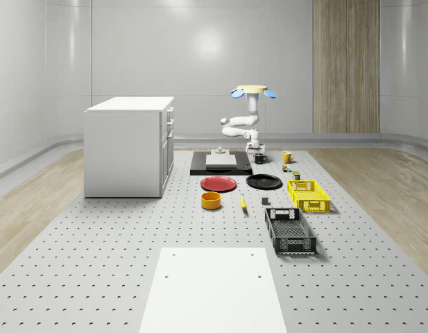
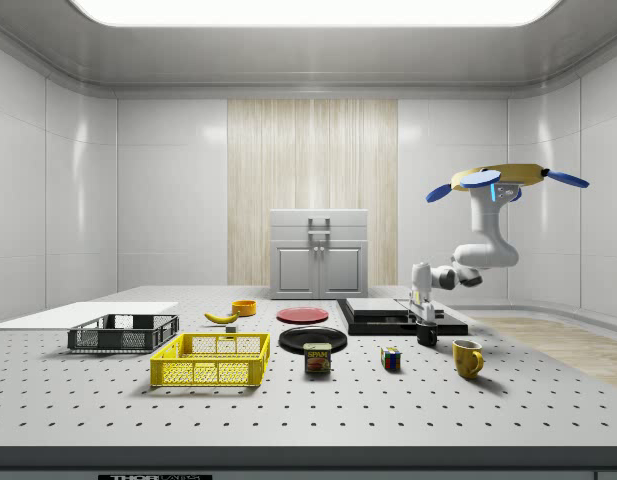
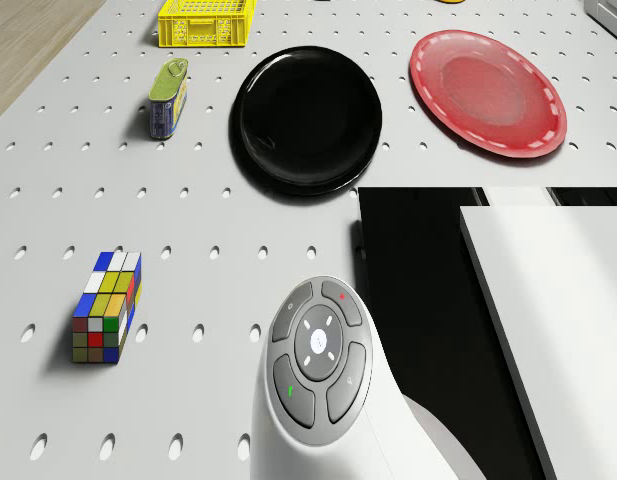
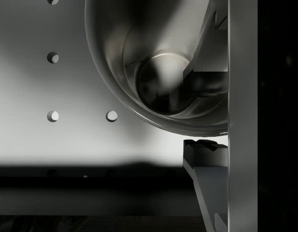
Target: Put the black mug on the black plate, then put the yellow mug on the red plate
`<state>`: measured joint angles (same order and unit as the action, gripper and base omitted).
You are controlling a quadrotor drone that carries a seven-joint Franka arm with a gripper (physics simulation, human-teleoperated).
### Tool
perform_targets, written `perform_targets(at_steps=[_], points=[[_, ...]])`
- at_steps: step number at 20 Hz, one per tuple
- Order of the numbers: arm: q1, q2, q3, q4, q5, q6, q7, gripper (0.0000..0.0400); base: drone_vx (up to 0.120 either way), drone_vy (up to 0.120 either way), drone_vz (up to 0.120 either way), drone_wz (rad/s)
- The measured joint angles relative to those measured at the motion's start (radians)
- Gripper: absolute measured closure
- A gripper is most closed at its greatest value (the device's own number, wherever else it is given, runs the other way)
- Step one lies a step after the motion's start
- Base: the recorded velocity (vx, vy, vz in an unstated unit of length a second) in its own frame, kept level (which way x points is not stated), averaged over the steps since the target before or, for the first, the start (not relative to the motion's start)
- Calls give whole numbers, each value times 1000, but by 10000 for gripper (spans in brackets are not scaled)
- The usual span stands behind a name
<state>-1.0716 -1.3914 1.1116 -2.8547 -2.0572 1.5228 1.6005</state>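
Observation:
The black mug (image 2: pixel 427 335) stands on the table beside the black slab (image 2: pixel 388 322). I hover above the table's far end, and my arm reaches down to the mug. My gripper (image 4: pixel 202 117) is open and straddles the mug's wall. One finger is inside the mug (image 4: pixel 120 58) and the other finger (image 4: pixel 206 154) is outside it. The yellow mug (image 1: pixel 287 157) stands just to the whole-scene view's right of the black mug (image 1: pixel 260 159). The black plate (image 1: pixel 263 182) and the red plate (image 1: pixel 218 184) lie side by side nearer the camera, both bare.
A white block (image 1: pixel 220 160) sits on the black slab. A can (image 3: pixel 168 97) and a colour cube (image 3: pixel 108 305) lie near the black plate (image 3: pixel 308 120). A yellow crate (image 1: pixel 309 195), black crate (image 1: pixel 290 230), banana (image 1: pixel 243 202), orange bowl (image 1: pixel 211 200) and white cabinet (image 1: pixel 128 146) stand around.

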Motion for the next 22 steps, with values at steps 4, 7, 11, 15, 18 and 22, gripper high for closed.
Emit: perform_targets(at_steps=[4,7,11,15,18,22], points=[[-2,-3,1,0,2,3,1,285,0,0,0,0],[-2,-5,12,-3,12,0,3,288,0,0,0,0],[1,-4,56,-18,55,-18,8,289,0,0,50,0],[1,-4,104,-30,102,-34,15,290,0,0,120,0],[0,-6,126,-35,124,-39,18,290,0,0,120,0],[-3,-11,141,-38,140,-38,22,290,120,0,120,0]])
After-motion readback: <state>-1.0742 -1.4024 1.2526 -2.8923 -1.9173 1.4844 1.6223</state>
